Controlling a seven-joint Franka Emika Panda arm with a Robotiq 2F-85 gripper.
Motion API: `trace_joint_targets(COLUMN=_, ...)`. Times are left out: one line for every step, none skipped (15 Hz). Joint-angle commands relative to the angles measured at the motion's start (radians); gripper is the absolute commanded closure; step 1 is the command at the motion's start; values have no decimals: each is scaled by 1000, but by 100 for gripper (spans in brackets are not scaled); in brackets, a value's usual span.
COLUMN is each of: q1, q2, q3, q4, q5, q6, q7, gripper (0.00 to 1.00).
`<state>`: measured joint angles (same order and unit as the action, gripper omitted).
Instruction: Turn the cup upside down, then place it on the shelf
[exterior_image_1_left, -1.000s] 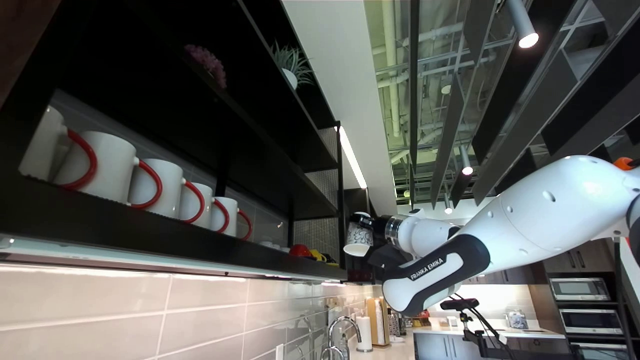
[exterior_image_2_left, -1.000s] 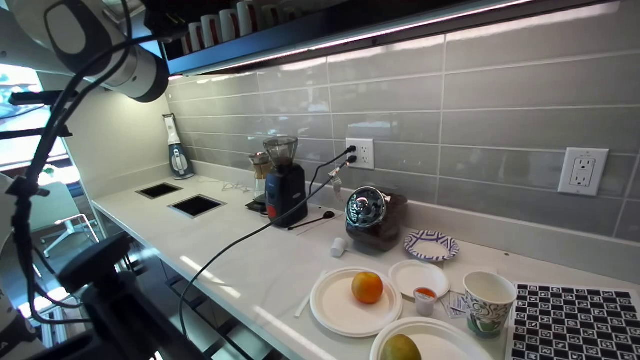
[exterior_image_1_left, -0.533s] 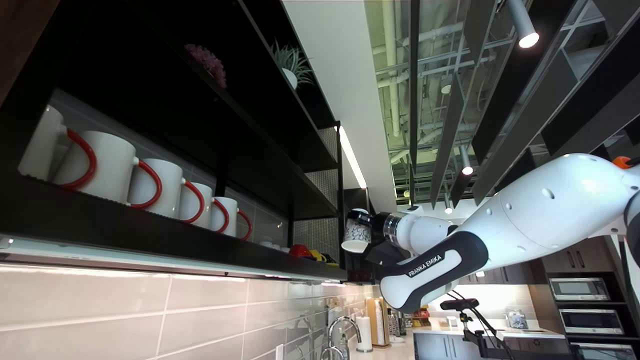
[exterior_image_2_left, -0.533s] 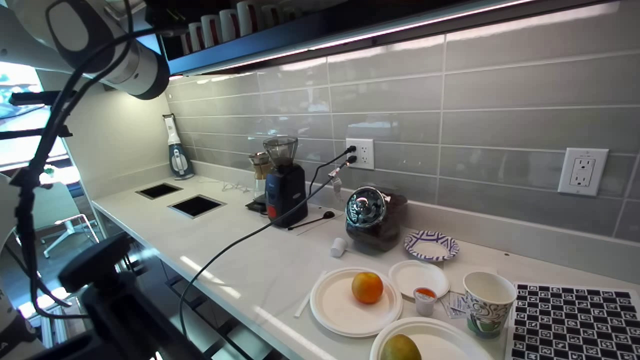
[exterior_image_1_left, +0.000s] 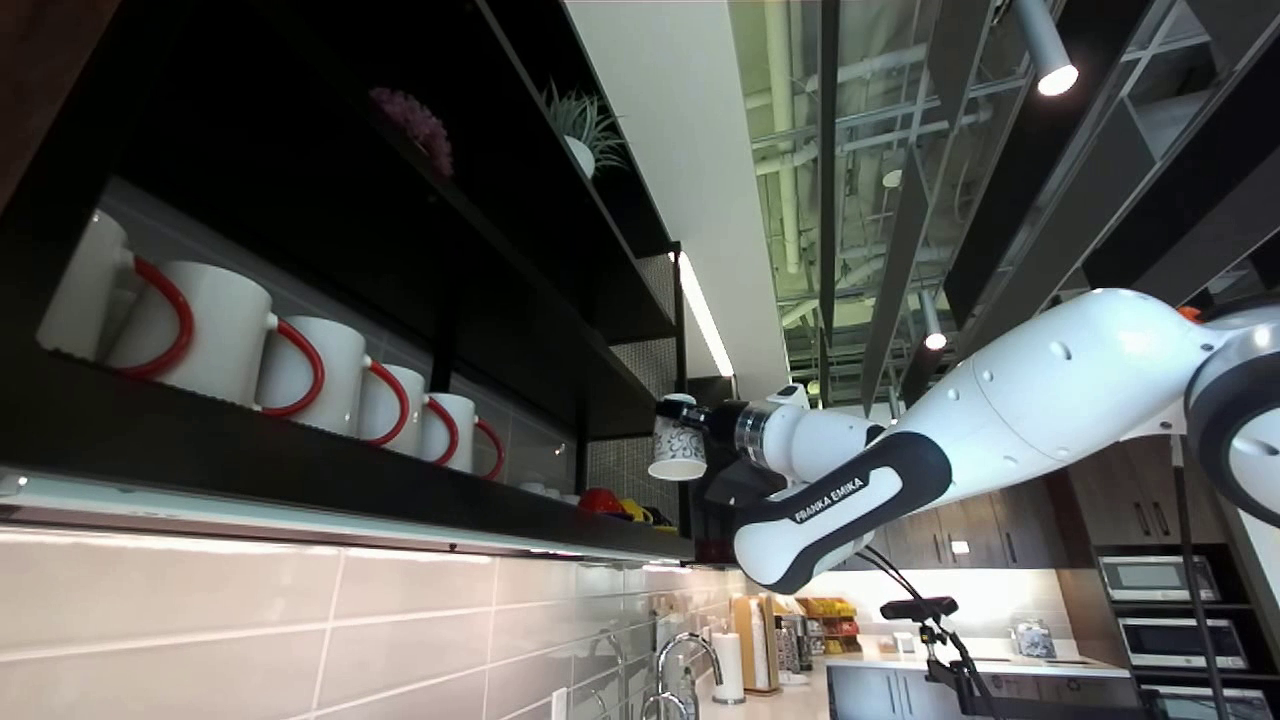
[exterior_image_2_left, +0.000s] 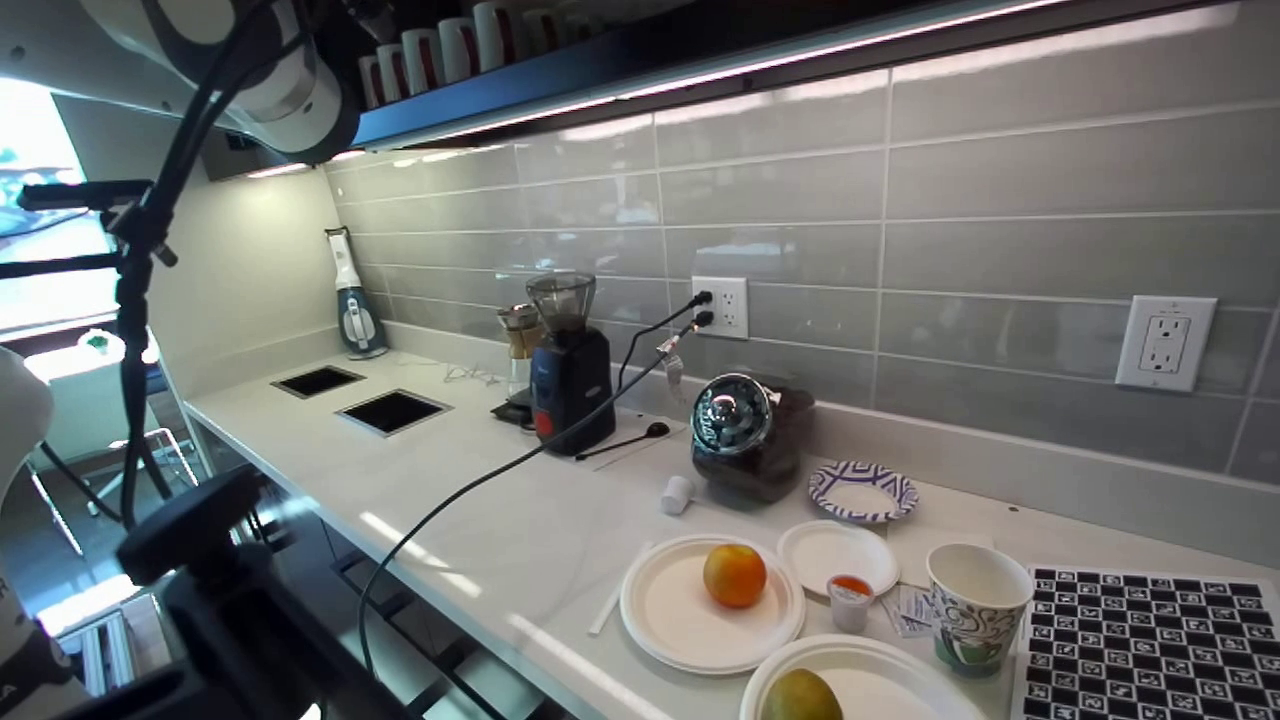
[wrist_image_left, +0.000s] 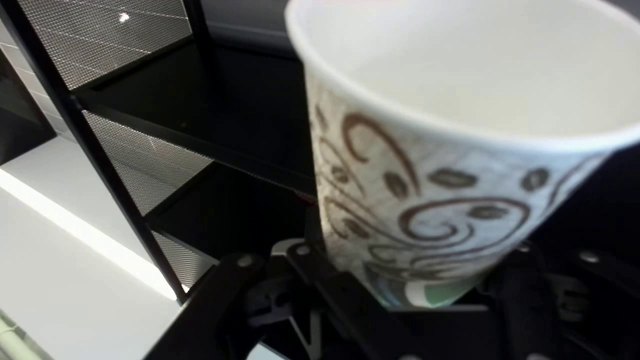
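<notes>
Cup (wrist_image_left: 445, 175) mouth-down; between the fingers (wrist_image_left: 340, 289)

Exterior views share the shelf (exterior_image_1_left: 300, 460), looking up along it or down over the counter (exterior_image_2_left: 560, 520); the cup (wrist_image_left: 425, 200) crowds the wrist view's right.

White lettering (exterior_image_1_left: 828, 500) "FRANKA EMIKA", on black band (exterior_image_1_left: 930, 465), white robot arm (exterior_image_1_left: 1050, 400)

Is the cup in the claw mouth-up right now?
No: in an exterior view, the cup is upside down, its mouth facing downward.
</notes>
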<state>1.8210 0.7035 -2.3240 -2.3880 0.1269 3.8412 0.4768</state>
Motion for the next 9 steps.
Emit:
trace_joint_targets(q1=4, q2=-134, q3=11, q4=100, q5=-72, q6=50, q7=-78, gripper=60)
trace_joint_targets(q1=4, q2=-154, q3=16, q4=116, q5=-86, q6=53, q7=-83, gripper=60)
trace_joint_targets(q1=-3, q2=-173, q3=28, q4=128, q5=-96, q6=69, q7=-92, gripper=60)
trace_joint_targets(q1=-7, q2=-191, q3=36, q4=141, q5=-110, q6=76, q7=-98, gripper=60)
trace_joint_targets(q1=-17, q2=-208, q3=54, q4=152, q5=-118, q6=90, q7=-107, gripper=60)
trace_joint_targets(q1=-28, q2=-227, q3=71, q4=162, q5=-127, q6=104, q7=-115, gripper=60)
trace_joint_targets(q1=-42, q2=-242, q3=91, q4=174, q5=-133, q6=112, q7=-125, gripper=60)
trace_joint_targets(q1=-57, q2=-259, q3=113, q4=182, q5=-138, q6=124, q7=-133, gripper=60)
trace_joint_targets(q1=-69, q2=-271, q3=131, q4=193, q5=-143, q6=124, q7=-138, gripper=60)
